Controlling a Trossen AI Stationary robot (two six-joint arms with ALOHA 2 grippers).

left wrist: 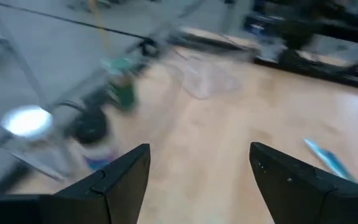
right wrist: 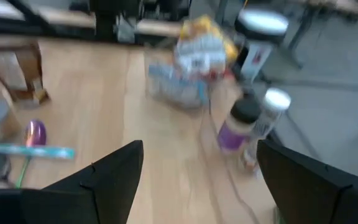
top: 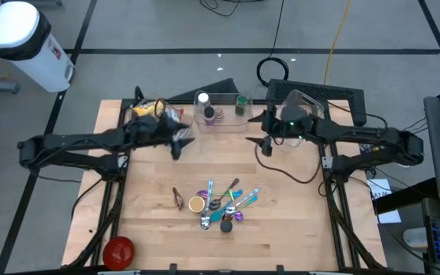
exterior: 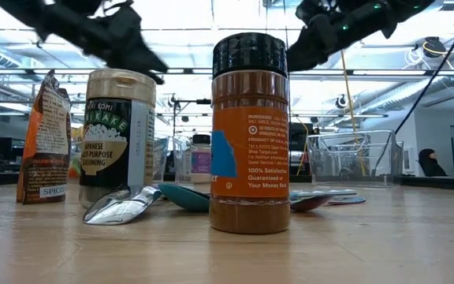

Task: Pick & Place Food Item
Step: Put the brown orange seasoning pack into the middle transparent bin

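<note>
Near the table's middle stand an orange-labelled spice bottle point(exterior: 251, 134) with a black cap, a tan-lidded seasoning jar point(exterior: 117, 138) and a brown packet point(exterior: 46, 138), among several spoons point(top: 231, 202). My left gripper point(top: 180, 143) hovers open above the table's far-left part, well clear of them. Its fingers point(left wrist: 129, 177) have nothing between them. My right gripper point(top: 264, 143) is also open and empty, hovering over the far-right part, with its fingers point(right wrist: 114, 174) spread wide.
A clear bin point(top: 221, 108) at the far edge holds a white-lidded jar point(right wrist: 272, 106), a purple jar point(right wrist: 232, 134) and a green bottle point(left wrist: 123, 90). Yellow snack bags point(top: 151, 111) lie at the far left. A red round thing point(top: 118, 250) sits at the near left corner.
</note>
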